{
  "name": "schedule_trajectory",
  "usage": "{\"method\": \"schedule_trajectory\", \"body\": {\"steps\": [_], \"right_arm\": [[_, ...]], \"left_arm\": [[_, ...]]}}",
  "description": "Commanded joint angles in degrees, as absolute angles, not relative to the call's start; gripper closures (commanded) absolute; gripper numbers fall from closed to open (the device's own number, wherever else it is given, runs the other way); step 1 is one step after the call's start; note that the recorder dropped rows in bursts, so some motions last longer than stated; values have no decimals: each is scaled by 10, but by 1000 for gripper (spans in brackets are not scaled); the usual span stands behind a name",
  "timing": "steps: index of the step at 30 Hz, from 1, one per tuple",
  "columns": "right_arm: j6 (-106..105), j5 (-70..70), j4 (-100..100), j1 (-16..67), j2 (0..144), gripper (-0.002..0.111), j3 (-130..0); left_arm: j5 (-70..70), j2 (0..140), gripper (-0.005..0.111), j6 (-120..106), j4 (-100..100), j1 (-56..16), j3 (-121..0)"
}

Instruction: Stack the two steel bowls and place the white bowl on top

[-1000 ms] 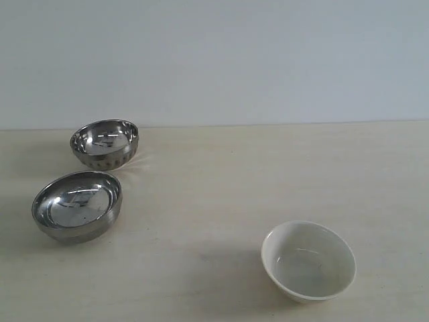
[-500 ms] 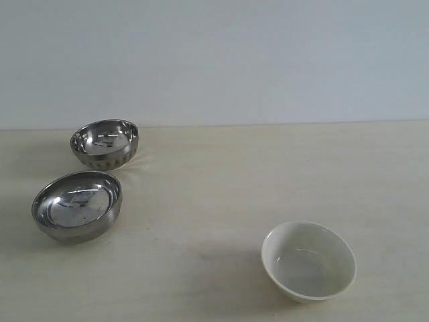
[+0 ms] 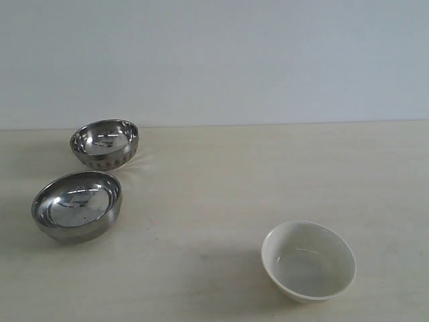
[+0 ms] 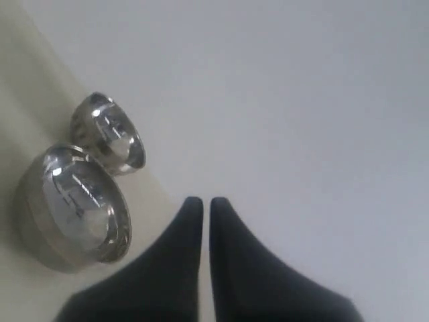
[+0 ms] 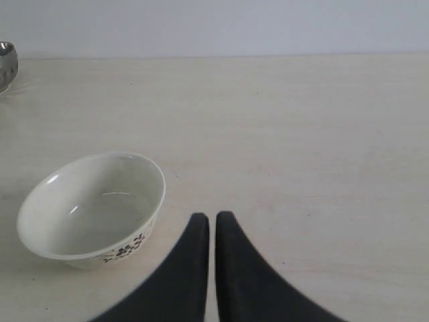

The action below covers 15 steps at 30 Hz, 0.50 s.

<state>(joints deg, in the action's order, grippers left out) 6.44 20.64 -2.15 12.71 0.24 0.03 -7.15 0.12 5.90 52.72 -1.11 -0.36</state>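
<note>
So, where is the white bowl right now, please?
In the exterior view the white bowl sits lower right on the table, apart from the plain steel bowl and dimpled steel bowl at left.

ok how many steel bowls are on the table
2. The dimpled steel bowl is at the far left of the table, toward the back; the wider plain steel bowl is just in front of it. Nothing in view could hide a third.
</note>
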Motion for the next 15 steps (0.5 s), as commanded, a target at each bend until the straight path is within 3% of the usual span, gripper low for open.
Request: {"method": "schedule_trajectory", "body": {"steps": [1,6,10,15], "right_arm": [[64,205,-23,125,0,108,0],[64,205,-23,125,0,108,0],[64,205,-23,125,0,108,0],[64,205,-23,125,0,108,0]], "left_arm": [[-64,15,103,-110,526,-9,-85],[-184,256,103,-229,510,-9,-259],[-354,511,103,-184,361,-9,-440],[-415,686,97,-176,308,-9,-517]]}}
